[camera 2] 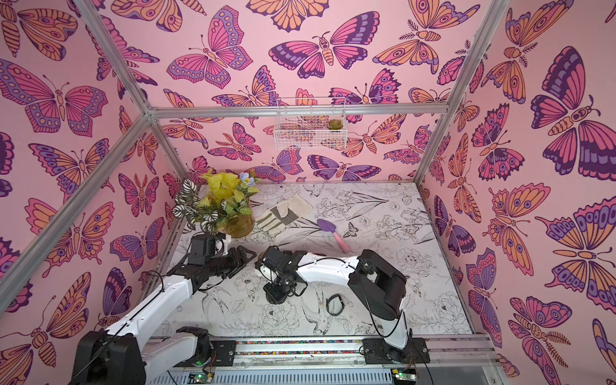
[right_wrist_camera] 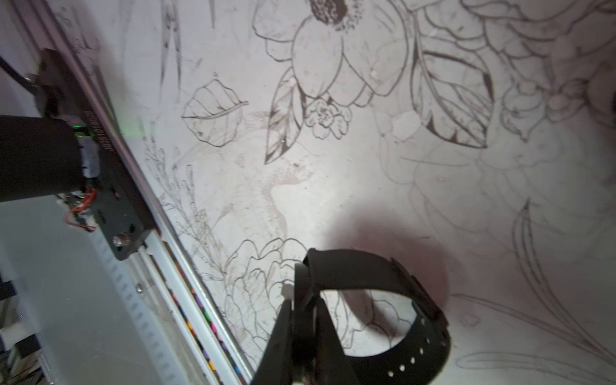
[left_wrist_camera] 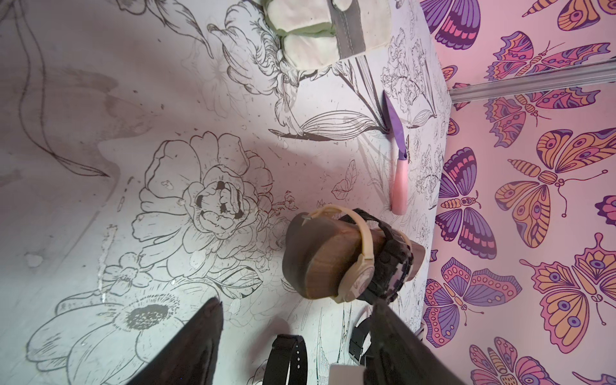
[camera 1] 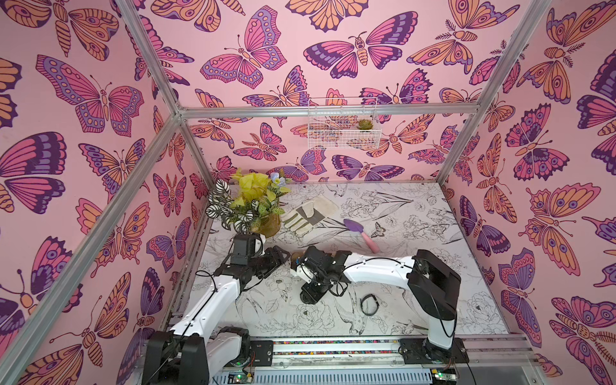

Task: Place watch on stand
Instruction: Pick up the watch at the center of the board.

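Observation:
The black watch (right_wrist_camera: 366, 270) is a closed strap loop with a row of holes. My right gripper (right_wrist_camera: 302, 300) is shut on its strap, low over the table near the front. In both top views that gripper (camera 1: 309, 296) (camera 2: 275, 295) points down and hides the watch. The brown wooden stand (left_wrist_camera: 320, 263) (camera 1: 295, 259) stands between my two grippers. It carries a beige watch (left_wrist_camera: 358, 266) and a black one (left_wrist_camera: 390, 263). My left gripper (left_wrist_camera: 295, 316) (camera 1: 282, 258) hangs open just short of the stand's rounded end, holding nothing.
Another black watch (camera 1: 368, 305) lies on the floral table to the right of my right gripper. A potted plant (camera 1: 266, 223), a work glove (camera 1: 306, 213) and a purple trowel (camera 1: 361, 231) sit toward the back. A wire basket (camera 1: 343, 126) hangs on the back wall. A rail (camera 1: 333, 346) runs along the front edge.

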Robot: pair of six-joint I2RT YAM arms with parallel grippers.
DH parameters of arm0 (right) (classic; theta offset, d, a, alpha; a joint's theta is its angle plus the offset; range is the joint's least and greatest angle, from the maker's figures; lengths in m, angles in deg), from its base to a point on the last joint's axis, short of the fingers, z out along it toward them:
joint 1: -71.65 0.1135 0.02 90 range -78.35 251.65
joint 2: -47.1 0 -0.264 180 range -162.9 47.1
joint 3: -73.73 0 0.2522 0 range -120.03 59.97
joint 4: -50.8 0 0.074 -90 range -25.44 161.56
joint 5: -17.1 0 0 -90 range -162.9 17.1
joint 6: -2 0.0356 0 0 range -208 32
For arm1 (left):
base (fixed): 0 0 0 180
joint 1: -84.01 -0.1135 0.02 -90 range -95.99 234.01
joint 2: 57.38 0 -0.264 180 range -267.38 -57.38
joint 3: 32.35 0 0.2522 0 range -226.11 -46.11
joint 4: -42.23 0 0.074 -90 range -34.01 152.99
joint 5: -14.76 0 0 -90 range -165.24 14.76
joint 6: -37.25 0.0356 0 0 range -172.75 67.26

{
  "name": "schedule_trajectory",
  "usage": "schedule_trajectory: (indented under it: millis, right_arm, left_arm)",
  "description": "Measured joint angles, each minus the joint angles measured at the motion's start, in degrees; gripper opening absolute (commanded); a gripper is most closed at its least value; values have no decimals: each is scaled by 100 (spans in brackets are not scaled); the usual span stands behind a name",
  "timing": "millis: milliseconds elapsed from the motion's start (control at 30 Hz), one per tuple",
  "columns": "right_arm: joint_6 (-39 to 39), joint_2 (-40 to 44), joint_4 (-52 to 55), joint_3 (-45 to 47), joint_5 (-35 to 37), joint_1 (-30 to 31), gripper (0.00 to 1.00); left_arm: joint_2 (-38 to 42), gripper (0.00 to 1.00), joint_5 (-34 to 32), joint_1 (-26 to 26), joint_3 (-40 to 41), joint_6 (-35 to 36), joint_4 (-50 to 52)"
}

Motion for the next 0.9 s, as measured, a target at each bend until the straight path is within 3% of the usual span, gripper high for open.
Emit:
schedule_trajectory:
  millis: [200,400,733,900]
  right_arm:
    - [426,389,-455,7,-767,-153,10]
    - [1196,772,-1491,356,-1578,-715,10]
    - [2625,1032,-3187,901,-2422,-1613,10]
    - [3154,1215,-3871,988,-2653,-1794,10]
  left_arm:
    - [330,67,61,0,0,7,98]
    - [938,66,162,0,0,26,170]
    - [2055,73,866,0,146,-173,-546]
    - [1871,59,1449,0,350,-564,-1268]
